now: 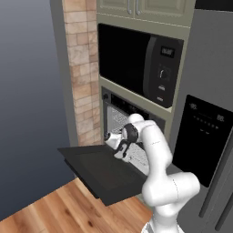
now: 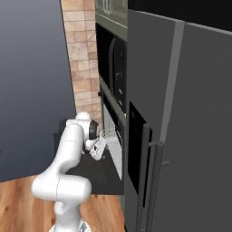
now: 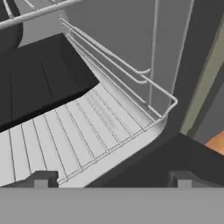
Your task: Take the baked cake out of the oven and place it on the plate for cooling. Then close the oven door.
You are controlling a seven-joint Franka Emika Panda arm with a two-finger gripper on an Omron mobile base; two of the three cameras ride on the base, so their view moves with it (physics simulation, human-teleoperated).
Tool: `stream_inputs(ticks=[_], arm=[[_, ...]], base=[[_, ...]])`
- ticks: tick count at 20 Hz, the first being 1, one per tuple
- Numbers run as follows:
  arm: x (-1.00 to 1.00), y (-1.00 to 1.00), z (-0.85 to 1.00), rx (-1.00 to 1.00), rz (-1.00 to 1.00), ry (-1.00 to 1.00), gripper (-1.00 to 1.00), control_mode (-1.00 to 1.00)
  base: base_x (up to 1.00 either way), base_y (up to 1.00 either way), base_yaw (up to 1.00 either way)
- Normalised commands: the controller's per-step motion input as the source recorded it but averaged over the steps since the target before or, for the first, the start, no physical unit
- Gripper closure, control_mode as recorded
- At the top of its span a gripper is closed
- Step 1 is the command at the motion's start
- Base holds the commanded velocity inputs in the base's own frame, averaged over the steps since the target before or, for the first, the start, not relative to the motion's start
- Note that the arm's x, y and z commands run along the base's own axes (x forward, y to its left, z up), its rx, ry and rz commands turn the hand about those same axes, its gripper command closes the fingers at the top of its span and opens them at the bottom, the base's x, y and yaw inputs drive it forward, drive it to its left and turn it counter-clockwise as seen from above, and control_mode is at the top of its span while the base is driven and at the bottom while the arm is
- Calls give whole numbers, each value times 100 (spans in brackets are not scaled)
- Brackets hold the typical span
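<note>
The oven [image 1: 119,116] stands open, its black oven door [image 1: 100,170] folded down flat over the wood floor. My gripper [image 1: 119,154] reaches over the door into the oven mouth. In the hand view my gripper [image 3: 112,180] is open, its fingertips [image 3: 41,179] far apart with nothing between them. They sit at the front edge of a wire rack [image 3: 78,131]. A dark, flat-sided tray-like thing [image 3: 35,87] rests further back on that rack. From the right base view the gripper [image 2: 100,144] is at the oven [image 2: 112,136] opening above the oven door [image 2: 97,174]. The baked cake and the plate are out of view.
A large black microwave [image 1: 136,61] sits right above the oven. A tall grey fridge [image 2: 181,113] stands close on the right, a brick pillar [image 1: 82,68] on the left. The lowered door juts out over the wood floor [image 1: 68,205].
</note>
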Motion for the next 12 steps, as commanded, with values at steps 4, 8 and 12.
stream_inputs(ticks=[4,8,12], arm=[[-100,100,78,-2,21,0,-100,-100],[-100,100,71,0,17,0,-100,-100],[-97,100,74,-3,6,-2,-100,-100]], base=[[0,0,0],[0,0,0],[0,0,0]])
